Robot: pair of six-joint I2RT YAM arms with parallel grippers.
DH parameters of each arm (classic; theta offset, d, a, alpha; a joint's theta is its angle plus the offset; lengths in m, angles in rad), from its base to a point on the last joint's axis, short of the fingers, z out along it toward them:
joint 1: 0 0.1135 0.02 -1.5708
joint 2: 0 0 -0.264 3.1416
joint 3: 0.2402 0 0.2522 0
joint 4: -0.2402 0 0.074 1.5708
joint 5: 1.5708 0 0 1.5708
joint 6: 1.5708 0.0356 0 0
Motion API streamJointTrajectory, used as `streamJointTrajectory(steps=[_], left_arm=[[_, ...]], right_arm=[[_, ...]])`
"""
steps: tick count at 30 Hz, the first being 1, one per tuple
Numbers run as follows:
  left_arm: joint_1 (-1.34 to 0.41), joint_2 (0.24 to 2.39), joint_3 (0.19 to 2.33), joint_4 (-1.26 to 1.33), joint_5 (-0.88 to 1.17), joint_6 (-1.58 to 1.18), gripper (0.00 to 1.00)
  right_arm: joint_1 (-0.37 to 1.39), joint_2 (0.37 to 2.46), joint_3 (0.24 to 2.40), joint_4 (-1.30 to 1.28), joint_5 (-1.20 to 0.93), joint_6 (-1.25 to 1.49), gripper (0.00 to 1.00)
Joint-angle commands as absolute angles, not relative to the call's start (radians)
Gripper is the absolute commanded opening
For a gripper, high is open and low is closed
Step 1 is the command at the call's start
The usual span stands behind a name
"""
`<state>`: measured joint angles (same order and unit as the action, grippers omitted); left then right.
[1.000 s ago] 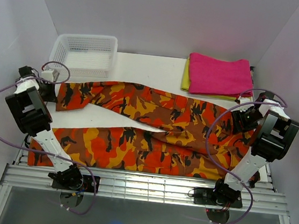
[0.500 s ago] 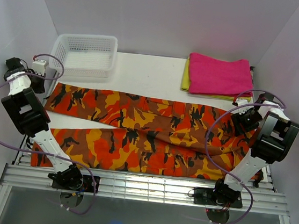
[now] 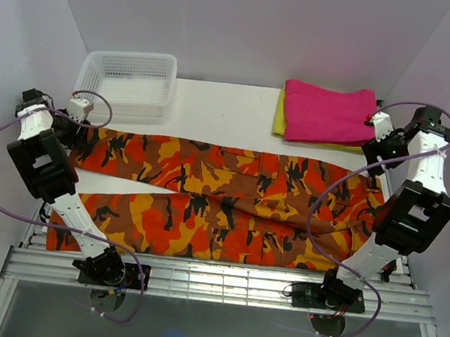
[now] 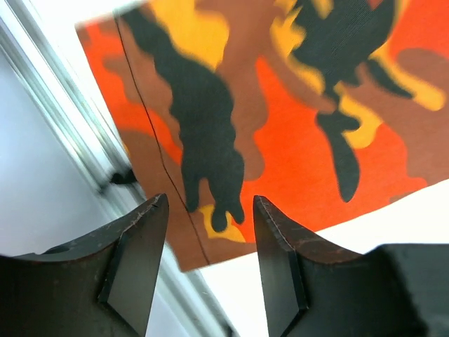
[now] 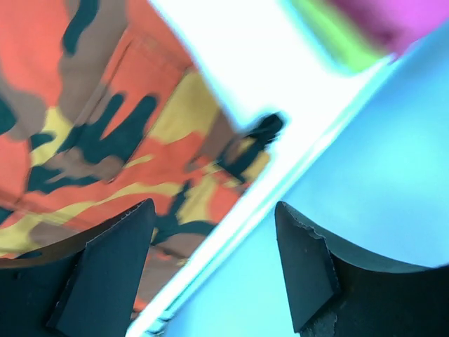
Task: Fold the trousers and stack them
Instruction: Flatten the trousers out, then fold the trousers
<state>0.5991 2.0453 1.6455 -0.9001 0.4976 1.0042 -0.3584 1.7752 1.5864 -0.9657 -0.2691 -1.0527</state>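
The camouflage trousers (image 3: 222,193) lie flat across the table, both legs running left and the waist at the right. My left gripper (image 3: 81,129) hovers open just over the cuff of the far leg. In the left wrist view that cuff corner (image 4: 280,126) shows beyond the open left gripper (image 4: 210,203), which holds nothing. My right gripper (image 3: 377,149) is raised near the right wall, above the waist's far corner. In the right wrist view the right gripper (image 5: 214,209) is open and empty, with the trousers (image 5: 84,126) below on the left.
A white mesh basket (image 3: 129,80) stands at the back left. A folded magenta cloth (image 3: 329,111) lies on a yellow cloth (image 3: 279,118) at the back right. Metal rails (image 3: 212,281) line the near edge, and walls close in on both sides.
The left gripper pulled the far leg straight to the left, then opened and let go of the cuff. The right gripper lifted off the waist and moved back toward the right wall.
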Motion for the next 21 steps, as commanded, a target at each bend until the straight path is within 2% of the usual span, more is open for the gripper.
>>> streamJointTrajectory(steps=[1, 8, 12, 19, 21], left_arm=[[0.555, 1.966, 1.742, -0.939, 0.594, 1.127, 0.63], [0.542, 2.178, 2.012, -1.034, 0.707, 1.094, 0.64], [0.529, 2.213, 2.011, -1.032, 0.755, 1.088, 0.64], [0.529, 2.240, 2.022, -1.019, 0.827, 1.104, 0.70], [0.529, 2.249, 2.032, -1.003, 0.841, 1.103, 0.78]], right_arm=[[-0.345, 1.841, 1.684, -1.048, -0.287, -1.138, 0.75], [-0.344, 1.988, 1.736, -0.990, -0.264, -1.224, 0.73], [-0.341, 2.049, 1.752, -0.982, -0.252, -1.299, 0.72], [-0.327, 2.135, 1.732, -1.006, -0.226, -1.502, 0.77], [-0.316, 2.155, 1.721, -1.057, -0.198, -1.542, 0.71]])
